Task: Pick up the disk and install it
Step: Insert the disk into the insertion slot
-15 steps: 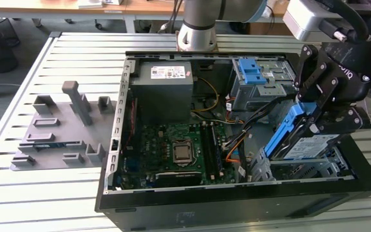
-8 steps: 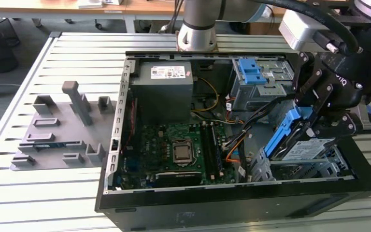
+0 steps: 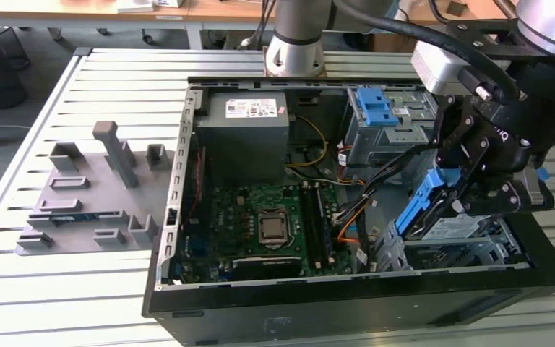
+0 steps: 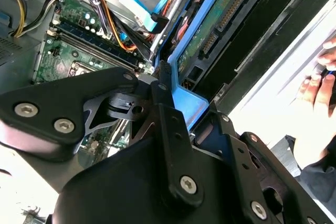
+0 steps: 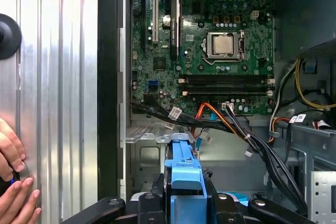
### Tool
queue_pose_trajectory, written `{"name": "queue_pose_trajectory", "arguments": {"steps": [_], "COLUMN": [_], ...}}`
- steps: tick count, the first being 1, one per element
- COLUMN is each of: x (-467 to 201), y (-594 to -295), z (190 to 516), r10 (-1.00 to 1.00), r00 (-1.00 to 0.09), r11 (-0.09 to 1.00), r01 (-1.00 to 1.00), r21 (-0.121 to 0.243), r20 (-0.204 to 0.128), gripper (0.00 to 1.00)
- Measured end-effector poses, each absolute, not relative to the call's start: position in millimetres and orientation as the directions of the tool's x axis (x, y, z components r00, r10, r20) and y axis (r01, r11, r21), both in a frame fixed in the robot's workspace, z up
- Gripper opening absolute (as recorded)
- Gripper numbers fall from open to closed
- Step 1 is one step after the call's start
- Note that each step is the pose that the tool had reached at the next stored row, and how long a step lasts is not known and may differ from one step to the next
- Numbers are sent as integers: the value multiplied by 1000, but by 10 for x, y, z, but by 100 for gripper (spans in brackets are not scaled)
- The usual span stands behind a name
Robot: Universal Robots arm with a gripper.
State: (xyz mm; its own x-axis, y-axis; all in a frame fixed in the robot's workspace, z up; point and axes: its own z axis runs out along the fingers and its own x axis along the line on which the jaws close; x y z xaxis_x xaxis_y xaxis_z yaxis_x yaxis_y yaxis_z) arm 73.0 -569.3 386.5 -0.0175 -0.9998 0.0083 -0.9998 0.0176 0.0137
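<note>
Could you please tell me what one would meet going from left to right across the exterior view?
First the grey holder plate, then the green circuit board, then the disk in its blue frame.

Robotics lab: slatted aluminium bench [image 3: 66, 303], opened computer case [image 3: 306, 307].

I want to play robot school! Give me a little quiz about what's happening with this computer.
1. True or false: the gripper is clamped on the disk.
2. In the exterior view, how is the disk sitting at the right end of the open computer case? A) lying level, B) tilted, C) fully slotted in.
3. Fill in: the motherboard is coloured ____.
Key: 1 true; 2 B; 3 green.
</note>
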Motion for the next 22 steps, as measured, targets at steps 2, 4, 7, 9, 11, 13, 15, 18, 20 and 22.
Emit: {"name": "queue_pose_trajectory", "arguments": {"steps": [2, 4, 7, 9, 11, 13, 15, 18, 20, 22], "x": [730, 730, 730, 730, 730, 730, 731, 731, 731, 730], "y": [-5695, -5697, -5699, -5701, -5703, -5703, -5702, -5703, -5703, -5703], "z": [3835, 3801, 3754, 3728, 3706, 3703, 3701, 3698, 3698, 3698], "r10": [-1000, -1000, -1000, -1000, -1000, -1000, -1000, -1000, -1000, -1000], "r00": [-18, -18, -18, -18, -18, -18, -18, -18, -18, -18], "r11": [18, 18, 18, 18, 18, 18, 18, 18, 18, 18], "r01": [-1000, -1000, -1000, -1000, -1000, -1000, -1000, -1000, -1000, -1000], "r21": [14, 14, 14, 14, 15, 15, 14, 14, 14, 14], "r20": [8, 8, 8, 8, 9, 9, 8, 8, 8, 8], "gripper": [36, 36, 36, 36, 38, 43, 50, 50, 49, 42]}}
